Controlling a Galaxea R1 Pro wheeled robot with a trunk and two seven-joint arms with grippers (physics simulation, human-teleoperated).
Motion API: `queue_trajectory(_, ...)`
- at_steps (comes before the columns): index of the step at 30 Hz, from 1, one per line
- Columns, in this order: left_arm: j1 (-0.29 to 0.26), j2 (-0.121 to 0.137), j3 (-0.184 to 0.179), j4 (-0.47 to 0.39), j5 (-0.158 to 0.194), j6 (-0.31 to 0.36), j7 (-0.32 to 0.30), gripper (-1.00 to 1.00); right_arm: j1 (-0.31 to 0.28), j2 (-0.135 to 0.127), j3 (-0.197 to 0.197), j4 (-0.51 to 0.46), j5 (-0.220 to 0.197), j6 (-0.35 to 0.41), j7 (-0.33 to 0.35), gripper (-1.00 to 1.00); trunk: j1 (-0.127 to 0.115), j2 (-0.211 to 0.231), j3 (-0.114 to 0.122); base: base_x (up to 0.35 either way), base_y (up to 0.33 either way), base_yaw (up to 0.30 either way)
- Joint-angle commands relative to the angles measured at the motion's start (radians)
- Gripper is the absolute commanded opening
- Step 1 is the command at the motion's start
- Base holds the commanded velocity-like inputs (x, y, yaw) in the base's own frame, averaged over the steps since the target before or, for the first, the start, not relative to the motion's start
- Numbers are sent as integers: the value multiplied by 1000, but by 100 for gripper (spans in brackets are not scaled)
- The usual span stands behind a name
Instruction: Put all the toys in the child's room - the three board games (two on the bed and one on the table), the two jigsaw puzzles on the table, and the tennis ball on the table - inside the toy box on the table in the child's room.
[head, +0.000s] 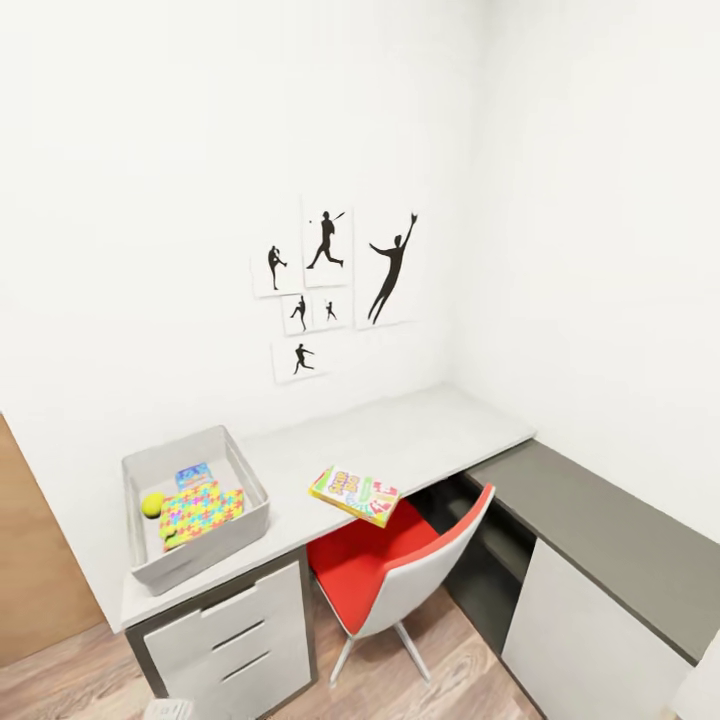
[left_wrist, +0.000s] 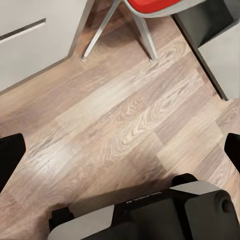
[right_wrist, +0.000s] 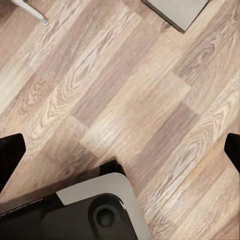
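From the head camera I see the toy box (head: 195, 505) sitting at the table's (head: 420, 435) left front corner, already holding the tennis ball (head: 152, 504), a jigsaw puzzle (head: 201, 512) and what looks like a small blue box (head: 193, 474), though it is too small for me to be sure. One board game (head: 355, 494) lies flat at the table's front edge, one corner slightly overhanging above the red chair (head: 400, 570). I judge it a light, stiff cardboard box with a slick printed lid; I would pinch it across that overhanging corner or a long edge. Both wrist cameras look down at the wooden floor (right_wrist: 130, 95). My left gripper (left_wrist: 120, 150) and right gripper (right_wrist: 120, 150) are spread wide, holding nothing.
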Motion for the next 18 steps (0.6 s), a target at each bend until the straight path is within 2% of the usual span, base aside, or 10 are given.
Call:
queue_trajectory(1,-1,0,2,1,5,4,-4,100,0,-1,8,-2,-8,3,-7,100,0,-1,0,0,-311,285)
queue_trajectory(12,-1,0,1,1,5,4,-4,100,0,-1,9,-2,-8,3,-7,100,0,-1,0,-42,-305,291)
queue_trajectory(18,-1,0,1,1,6,4,-4,100,0,-1,8,-2,-8,2,-8,100,0,-1,0,-30,-141,212)
